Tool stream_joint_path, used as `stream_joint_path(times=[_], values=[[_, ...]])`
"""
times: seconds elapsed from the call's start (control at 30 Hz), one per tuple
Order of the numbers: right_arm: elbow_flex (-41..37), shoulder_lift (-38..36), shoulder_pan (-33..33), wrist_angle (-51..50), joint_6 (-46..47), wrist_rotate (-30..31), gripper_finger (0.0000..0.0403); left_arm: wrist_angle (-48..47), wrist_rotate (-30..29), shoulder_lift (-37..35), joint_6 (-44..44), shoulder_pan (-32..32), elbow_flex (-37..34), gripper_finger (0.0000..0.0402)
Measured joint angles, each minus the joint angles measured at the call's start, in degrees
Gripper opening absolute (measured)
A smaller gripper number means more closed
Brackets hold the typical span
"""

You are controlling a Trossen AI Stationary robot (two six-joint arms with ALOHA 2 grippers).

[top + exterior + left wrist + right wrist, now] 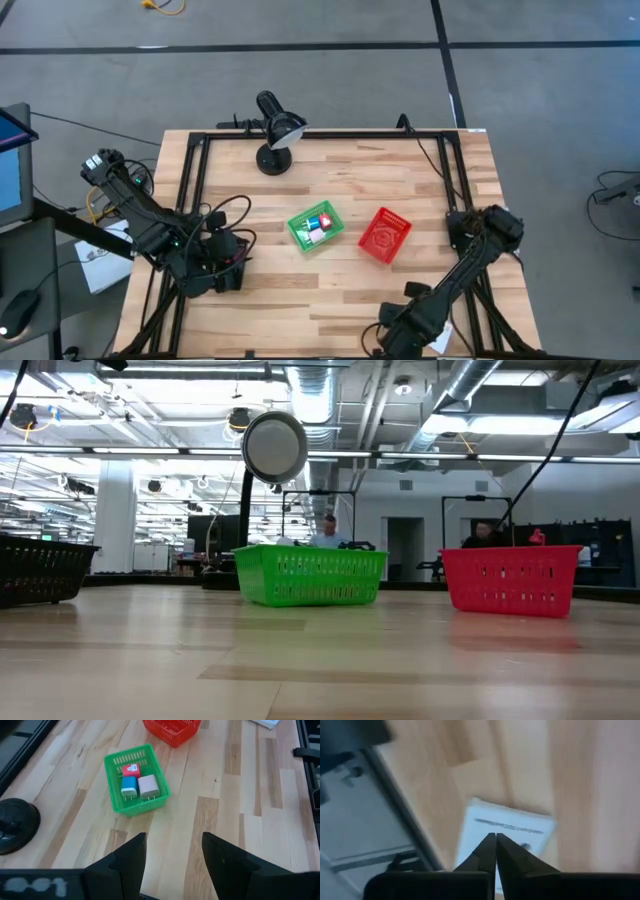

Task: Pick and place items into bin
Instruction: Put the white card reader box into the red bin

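A green basket [316, 228] [112, 762] stands mid-table and holds the blue cube [129, 786], the pale pink cube [148, 786] and the red-pink block [131, 770]. My left gripper [172, 837] [235, 268] hangs open to the basket's left, holding nothing. My right gripper [496, 836] is shut near the table's near right corner [392, 335], its tips over the white card with a dark mark [510, 826] that lies flat on the wood. No black-and-red tool shows. My right gripper points its shut fingertips [490, 845] down over the white card's near edge [507, 840]. I cannot tell whether they touch it.
A red basket [385, 235] [510, 580] stands right of the green one. A black lamp [275, 135] sits at the far edge. A black frame [195, 180] rims the table. A dark basket [40, 568] shows at the low view's left. Bare wood lies between the arms.
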Motion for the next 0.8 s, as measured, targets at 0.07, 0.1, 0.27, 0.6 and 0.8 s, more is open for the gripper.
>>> stream_joint_path(times=[0.07,0.1,0.27,0.6,0.8], values=[[0.0,-1.4,1.4,-4.6,2.1,2.5,0.0010,-0.1,0.0,0.0,0.0,0.0,0.0,0.0183],[0.0,-2.4,2.5,-6.4,4.3,4.2,0.0011,-0.1,0.0,0.0,0.0,0.0,0.0,0.0183],[0.0,-8.6,11.2,-9.9,16.0,18.3,0.0002,-0.1,0.0,0.0,0.0,0.0,0.0,0.0183],[-16.6,-19.1,24.7,0.0,48.0,29.9,0.0001,-0.3,0.1,0.0,0.3,0.0,0.0,0.0183],[-31.0,-21.8,22.7,33.2,40.7,26.1,0.0000,-0.2,0.1,0.0,0.3,0.0,0.0,0.0183]])
